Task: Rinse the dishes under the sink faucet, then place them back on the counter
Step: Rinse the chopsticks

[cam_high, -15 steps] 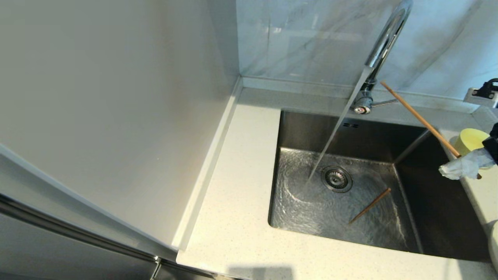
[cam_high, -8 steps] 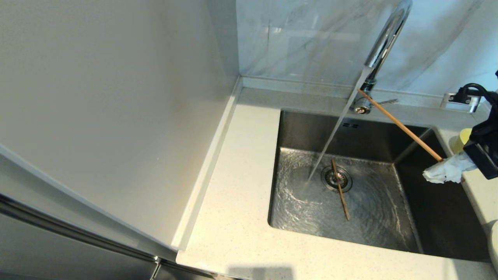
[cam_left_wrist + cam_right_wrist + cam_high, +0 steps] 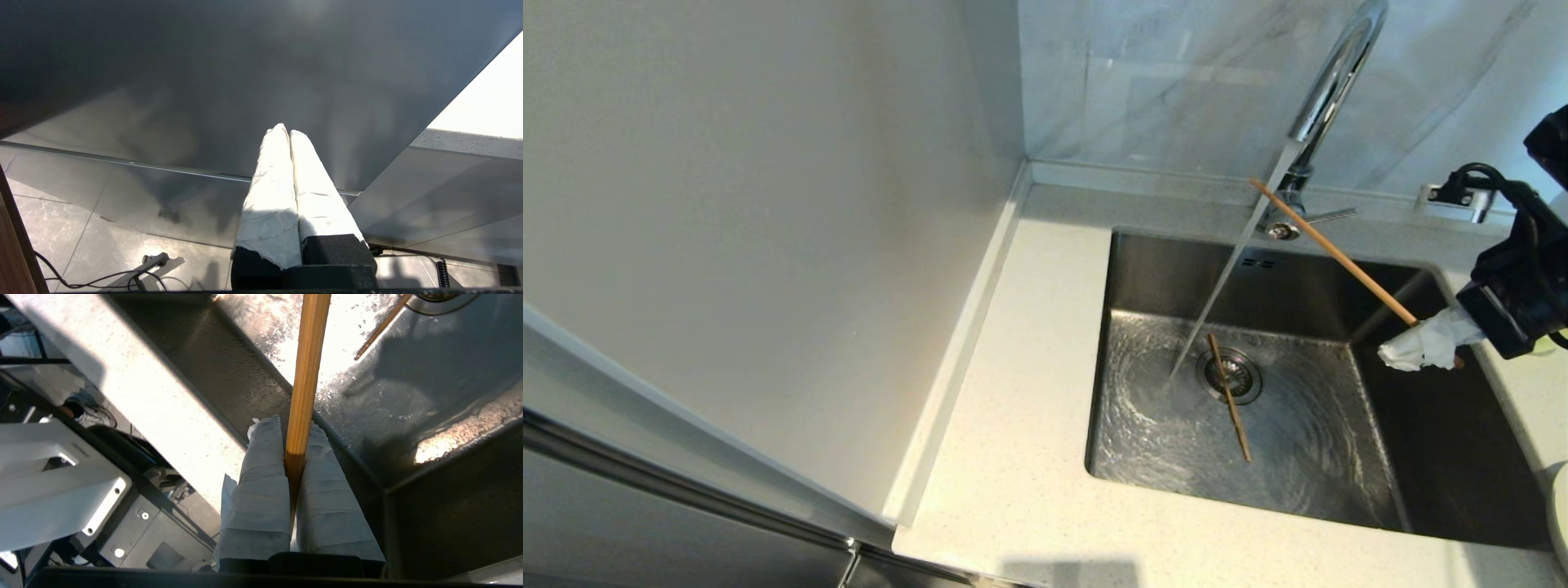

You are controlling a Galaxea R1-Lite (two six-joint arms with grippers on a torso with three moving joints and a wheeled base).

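Counter (image 3: 1013,490) surrounds the sink (image 3: 1437,457), the landmark. Faucet (image 3: 1327,90) at its back rim pours a stream beside the drain. Right end effector (image 3: 1417,347), above the sink's right side, pinches one chopstick (image 3: 1331,251); its tip should dip into the stream. A second chopstick (image 3: 1229,398) lies across the drain.

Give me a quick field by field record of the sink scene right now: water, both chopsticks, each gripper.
water: running from the sink faucet into the sink
held chopstick: clamped in the right gripper, tip up by the stream
loose chopstick: lying on the sink floor, across the drain strainer
right gripper: shut on the chopstick, over the sink's right side
left gripper: shut, empty, parked away from the sink
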